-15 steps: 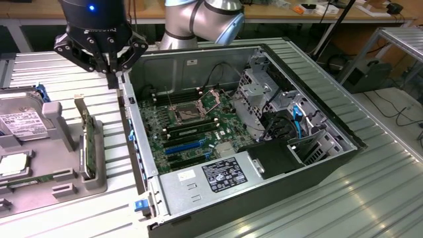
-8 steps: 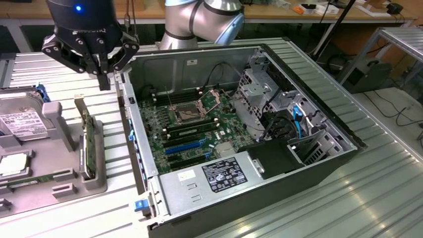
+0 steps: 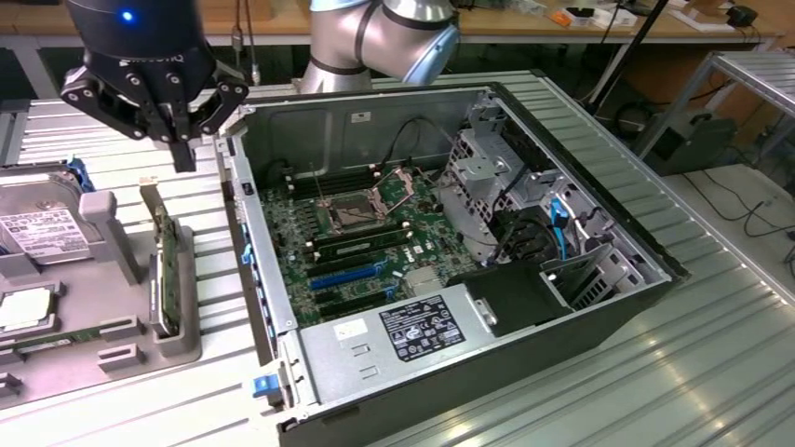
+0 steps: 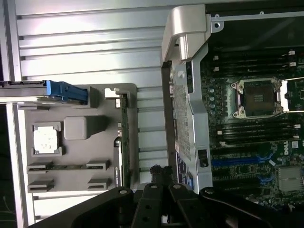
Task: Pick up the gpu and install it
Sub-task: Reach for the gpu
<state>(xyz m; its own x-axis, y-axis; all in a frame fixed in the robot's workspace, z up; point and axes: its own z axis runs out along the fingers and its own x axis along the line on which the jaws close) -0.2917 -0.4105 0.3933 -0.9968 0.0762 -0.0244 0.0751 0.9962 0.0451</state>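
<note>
Currently: gripper (image 3: 182, 156) pressed together, empty | hovers near gpu (image 3: 163, 270) | gpu on edge in grey holder (image 3: 110, 358)

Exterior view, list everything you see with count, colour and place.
computer case: one, black, open, mid-table
motherboard: one, green, inside case
power supply: one, silver, case's near end
fixture tray: one, grey, exterior view's left
gpu: one, green, on edge in tray
hard drive: one, silver, white label, on tray
table: one, ribbed metal, under everything
robot arm: one, silver, behind case
gripper: one, black, jaws shut, above tray by gpu
</note>
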